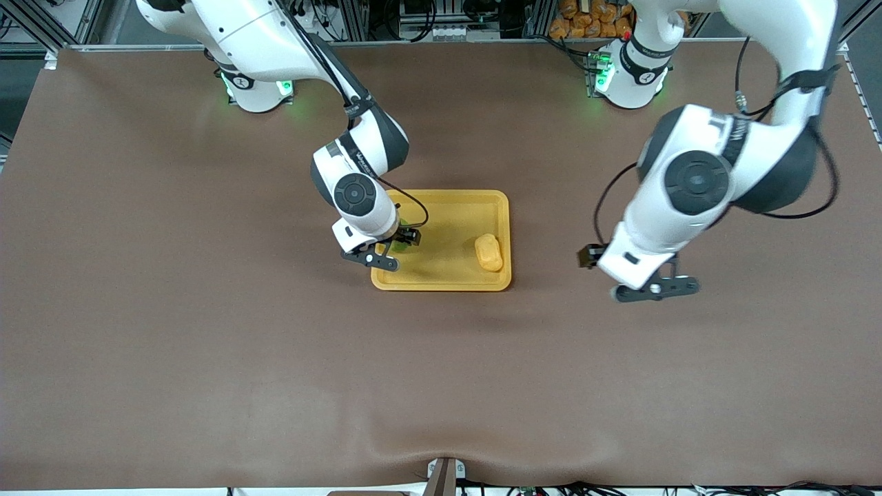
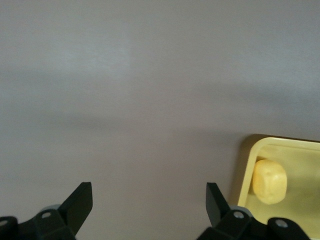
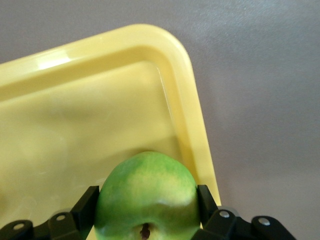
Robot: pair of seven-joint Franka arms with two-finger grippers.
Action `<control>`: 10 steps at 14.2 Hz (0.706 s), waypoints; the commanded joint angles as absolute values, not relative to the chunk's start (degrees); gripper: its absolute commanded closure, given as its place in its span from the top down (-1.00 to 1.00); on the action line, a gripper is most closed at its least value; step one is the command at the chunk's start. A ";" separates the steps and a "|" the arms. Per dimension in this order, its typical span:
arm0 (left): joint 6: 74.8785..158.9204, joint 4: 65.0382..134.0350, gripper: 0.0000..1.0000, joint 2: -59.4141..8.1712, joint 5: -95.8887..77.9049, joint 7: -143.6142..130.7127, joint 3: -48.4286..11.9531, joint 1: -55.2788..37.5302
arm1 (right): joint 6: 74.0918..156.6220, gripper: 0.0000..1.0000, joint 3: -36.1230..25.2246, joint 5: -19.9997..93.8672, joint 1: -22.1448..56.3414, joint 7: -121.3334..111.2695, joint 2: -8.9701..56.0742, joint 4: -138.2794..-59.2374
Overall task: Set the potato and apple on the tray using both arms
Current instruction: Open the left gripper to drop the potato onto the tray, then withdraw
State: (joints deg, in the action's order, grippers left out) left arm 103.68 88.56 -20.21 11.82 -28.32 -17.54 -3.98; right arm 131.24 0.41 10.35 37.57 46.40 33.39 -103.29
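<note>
Apple (image 3: 147, 197): round, bright green, stem dimple showing; held over the tray's end toward the right arm, whether it touches the floor cannot be told.
Right gripper (image 1: 393, 249): closed on the apple, one finger on each flank at its widest part.
Apple handling (judgement): smooth, curved skin, likely slippery; firm and light; hold across the widest part is sound, since a higher grip could squeeze it out.
Potato (image 1: 488, 252): oblong, lumpy, yellow-orange; lies in the tray near the rim toward the left arm's end.
Potato handling (judgement): small, light, stiff; best taken across its short width.
Tray (image 1: 455, 279): shallow yellow-orange plastic with raised rim, flat on the brown counter (image 1: 207, 344).
Left gripper (image 1: 656, 288): fingers spread wide, holding nothing, over bare counter beside the tray; this arm is moving away from the tray.
Task state (judgement): potato placed; apple awaits release.
</note>
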 commanded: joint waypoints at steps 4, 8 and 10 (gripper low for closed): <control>100.90 88.95 1.00 -16.70 12.04 -17.94 -18.02 1.84 | 130.96 1.00 -0.09 11.34 38.58 49.83 33.93 -101.60; 98.19 86.75 1.00 -14.86 11.87 -14.33 -17.76 3.60 | 125.53 1.00 -0.44 10.90 37.71 49.04 33.23 -99.24; 97.04 86.75 1.00 -12.76 11.95 -14.33 -17.58 4.30 | 120.96 1.00 -0.70 10.64 37.44 48.95 32.44 -97.30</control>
